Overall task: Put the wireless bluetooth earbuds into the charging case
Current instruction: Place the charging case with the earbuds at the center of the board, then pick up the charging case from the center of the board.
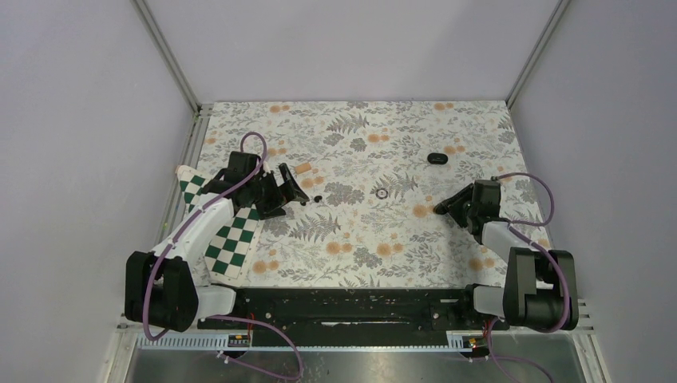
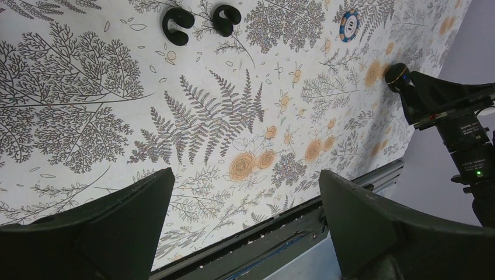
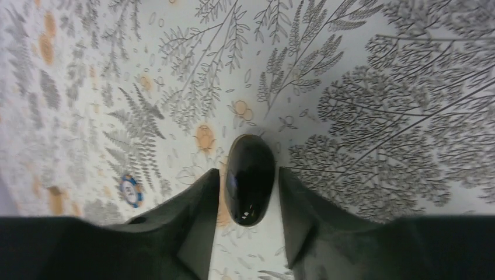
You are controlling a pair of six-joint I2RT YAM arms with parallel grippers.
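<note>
right fingers parted, just beside the glossy case each side, not pinching; looks light, slick, i'd squeeze its long flanks. left fingers spread, empty.

Lab cell: grey walls, aluminium framing

Earbuds side by side left of ring, charging case right, between right hand tips

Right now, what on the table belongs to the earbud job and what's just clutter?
Job:
- earbuds
- case, between the right fingers

Clutter:
- chip
- tan piece
- dark oval, far side, can't identify
- checkered board
</note>
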